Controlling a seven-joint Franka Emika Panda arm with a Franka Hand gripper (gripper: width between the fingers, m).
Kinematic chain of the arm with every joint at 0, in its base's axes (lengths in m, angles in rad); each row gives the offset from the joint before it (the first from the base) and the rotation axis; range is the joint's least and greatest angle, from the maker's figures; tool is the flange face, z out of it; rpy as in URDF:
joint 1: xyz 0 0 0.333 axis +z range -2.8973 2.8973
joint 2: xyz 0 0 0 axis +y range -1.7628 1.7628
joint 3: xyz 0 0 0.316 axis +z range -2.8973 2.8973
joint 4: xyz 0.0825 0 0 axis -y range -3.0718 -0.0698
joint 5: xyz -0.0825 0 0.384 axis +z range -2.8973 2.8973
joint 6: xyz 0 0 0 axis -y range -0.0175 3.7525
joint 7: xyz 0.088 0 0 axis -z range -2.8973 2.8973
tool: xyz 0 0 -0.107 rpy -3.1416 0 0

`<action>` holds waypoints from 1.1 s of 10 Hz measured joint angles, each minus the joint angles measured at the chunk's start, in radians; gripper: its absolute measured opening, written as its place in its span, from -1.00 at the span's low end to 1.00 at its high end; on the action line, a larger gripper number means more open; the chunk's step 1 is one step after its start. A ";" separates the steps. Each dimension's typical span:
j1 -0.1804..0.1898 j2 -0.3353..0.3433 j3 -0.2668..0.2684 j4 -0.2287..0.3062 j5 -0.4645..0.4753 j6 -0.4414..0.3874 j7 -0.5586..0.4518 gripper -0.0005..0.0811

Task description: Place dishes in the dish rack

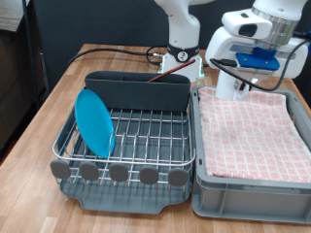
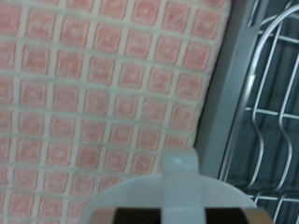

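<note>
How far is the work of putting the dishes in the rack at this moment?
Done: the blue plate stands on edge in the dish rack. In hand: the end effector is above the bin with pink cloth, with the white mug right at it. Left: the mug is not in the rack yet; the spoon I cannot make out.

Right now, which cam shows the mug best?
Exterior view: the mug hangs whole-sided between the jaws of the gripper, above the pink cloth. Wrist view catches only its blurred white rim and handle.
</note>
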 joint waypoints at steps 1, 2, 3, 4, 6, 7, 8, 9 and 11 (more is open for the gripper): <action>-0.009 0.010 -0.021 0.022 -0.005 0.008 0.035 -0.81; -0.015 0.023 -0.041 0.052 -0.011 0.014 0.075 -0.81; -0.021 0.041 -0.058 0.078 -0.012 0.049 0.102 -0.81; -0.023 0.070 -0.065 0.101 -0.012 0.075 0.132 -0.81; -0.023 0.070 -0.064 0.100 -0.018 0.075 0.122 -0.81; -0.023 0.070 -0.068 0.100 -0.021 0.092 0.123 -0.81; -0.024 0.072 -0.073 0.101 -0.023 0.111 0.122 -0.81; -0.025 0.076 -0.077 0.105 -0.023 0.126 0.119 -0.81; -0.028 0.096 -0.087 0.133 -0.023 0.139 0.101 -0.81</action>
